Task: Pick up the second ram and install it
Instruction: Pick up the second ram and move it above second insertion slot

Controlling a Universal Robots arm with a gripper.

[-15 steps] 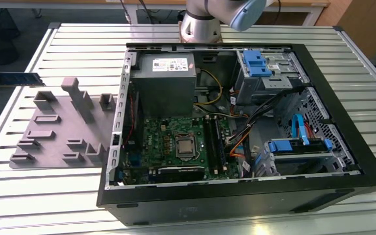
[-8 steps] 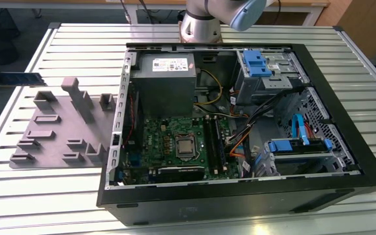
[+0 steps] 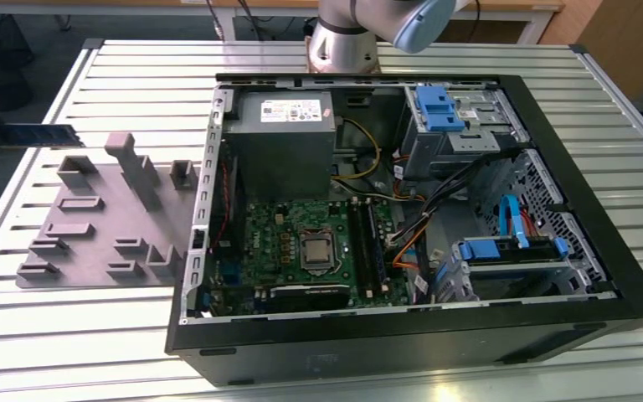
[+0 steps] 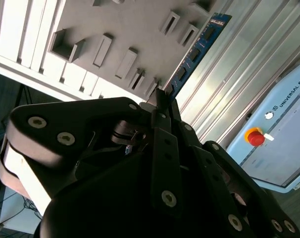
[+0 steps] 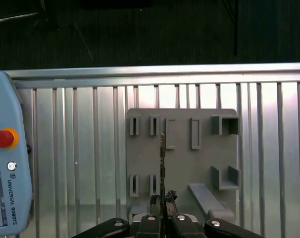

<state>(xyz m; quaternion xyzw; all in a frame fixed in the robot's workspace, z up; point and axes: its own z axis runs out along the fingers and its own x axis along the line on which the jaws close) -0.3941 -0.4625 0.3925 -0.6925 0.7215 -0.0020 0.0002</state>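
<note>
First wrist view showed the end effector closed firmly on the second ram, held edge-on above the gray tray; level, square carriage judged essential.

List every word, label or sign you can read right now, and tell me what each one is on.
Pendant: one line of maker's lettering near the red button.
Power supply sticker: print too small to read.
Second ram, held in the gripper: no legible text.
Gray tray: no text.
</note>
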